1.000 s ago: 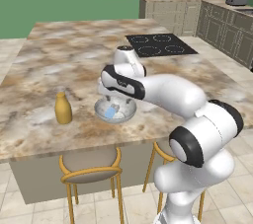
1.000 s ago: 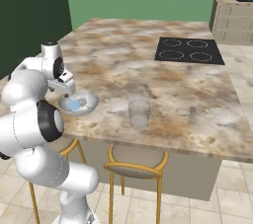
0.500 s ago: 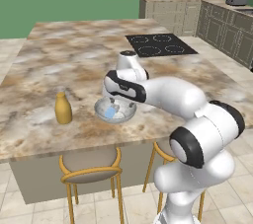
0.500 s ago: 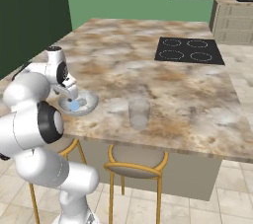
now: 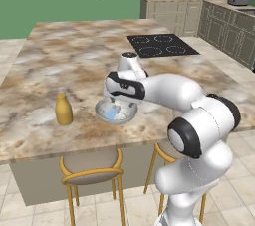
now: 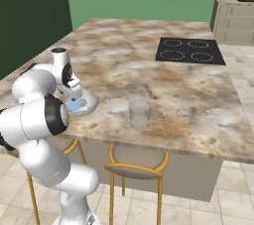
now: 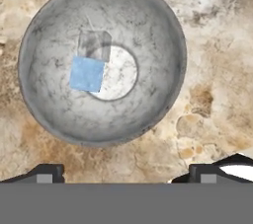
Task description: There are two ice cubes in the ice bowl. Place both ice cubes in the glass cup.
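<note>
The ice bowl point(image 7: 148, 114) is a round grey metal dish on the marbled counter, and my hand looks straight down into it. Two ice cubes lie touching, left of the bowl's middle: a pale blue one point(image 7: 87, 73) and a greyer see-through one point(image 7: 95, 45). My gripper point(image 7: 126, 176) is open, its fingertips point(image 7: 45, 173) spread wide over the bowl's near rim, nothing between them. From the base views the gripper point(image 5: 119, 103) hangs just above the ice bowl point(image 5: 130, 115), where a blue ice cube point(image 5: 111, 114) shows. The glass cup point(image 6: 139, 113) stands upright right of the ice bowl point(image 6: 92, 102).
A yellow bottle point(image 5: 63, 110) stands left of the bowl. A black cooktop point(image 5: 162, 45) lies farther back on the counter. Two stools point(image 5: 92, 168) are tucked under the counter's front edge, which runs close to the bowl.
The hand has sunk a little toward the bowl. Its jaws have stayed wide, and the cubes, bowl and cup have not moved.
</note>
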Available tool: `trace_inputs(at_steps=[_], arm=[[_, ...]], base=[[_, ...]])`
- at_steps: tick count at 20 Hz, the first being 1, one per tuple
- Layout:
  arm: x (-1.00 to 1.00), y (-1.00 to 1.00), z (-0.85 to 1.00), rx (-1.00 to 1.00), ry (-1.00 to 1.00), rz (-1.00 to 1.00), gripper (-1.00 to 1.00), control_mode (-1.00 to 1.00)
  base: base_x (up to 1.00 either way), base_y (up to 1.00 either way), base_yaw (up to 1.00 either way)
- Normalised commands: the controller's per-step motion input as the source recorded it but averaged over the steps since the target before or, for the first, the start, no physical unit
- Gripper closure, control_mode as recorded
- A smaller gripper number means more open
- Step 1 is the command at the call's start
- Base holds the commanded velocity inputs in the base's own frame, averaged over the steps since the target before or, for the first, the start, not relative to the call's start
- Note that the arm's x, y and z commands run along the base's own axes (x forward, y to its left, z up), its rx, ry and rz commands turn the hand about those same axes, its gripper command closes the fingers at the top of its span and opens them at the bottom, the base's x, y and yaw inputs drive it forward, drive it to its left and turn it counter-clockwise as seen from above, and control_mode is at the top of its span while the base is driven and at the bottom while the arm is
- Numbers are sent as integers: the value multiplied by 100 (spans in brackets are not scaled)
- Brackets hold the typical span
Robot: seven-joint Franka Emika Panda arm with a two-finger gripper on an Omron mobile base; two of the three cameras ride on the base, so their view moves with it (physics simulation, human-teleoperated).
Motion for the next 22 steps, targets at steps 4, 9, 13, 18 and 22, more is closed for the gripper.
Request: trace_inputs(at_steps=[4, 9, 13, 18, 22], arm=[[34, 4, -15, 1, 0, 0, -100, -100], [24, 2, -27, 1, 0, 0, -100, -100], [13, 0, -34, 1, 0, 0, -100, -100], [0, 0, -35, 1, 0, 0, -100, -100], [5, 0, -25, 2, 0, 0, -100, -100]], base=[[0, 0, 0], [0, 0, 0], [0, 0, 0], [0, 0, 0], [0, 0, 0]])
